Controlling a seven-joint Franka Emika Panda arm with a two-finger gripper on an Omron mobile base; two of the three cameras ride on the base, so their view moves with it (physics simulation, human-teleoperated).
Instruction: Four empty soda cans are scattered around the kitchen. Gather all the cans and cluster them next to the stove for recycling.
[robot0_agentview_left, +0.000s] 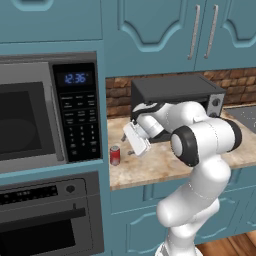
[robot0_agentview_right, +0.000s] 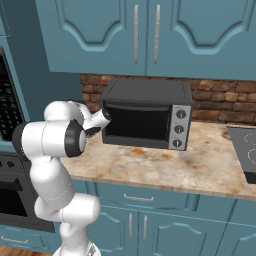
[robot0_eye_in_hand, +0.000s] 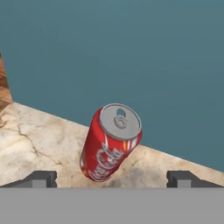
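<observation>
One red soda can (robot0_agentview_left: 115, 155) with a silver top stands upright on the marble counter, at its left end beside the tall teal cabinet side. In the hand view the same soda can (robot0_eye_in_hand: 111, 142) sits centred just beyond the two dark fingertips (robot0_eye_in_hand: 41, 178). My gripper (robot0_eye_in_hand: 111, 179) is open, its jaws spread wider than the can and touching nothing. In the left base view the gripper (robot0_agentview_left: 126, 144) hovers a little right of and above the can. A corner of the black stove (robot0_agentview_left: 245, 117) shows at the counter's far right, as the stove (robot0_agentview_right: 245, 150) does in the right base view.
A black toaster oven (robot0_agentview_left: 175, 100) stands at the back of the counter against the brick wall, close behind my arm; it is the toaster oven (robot0_agentview_right: 145, 115) in the right base view. A built-in microwave (robot0_agentview_left: 40, 115) and wall oven (robot0_agentview_left: 45, 220) fill the left. Upper cabinets hang overhead.
</observation>
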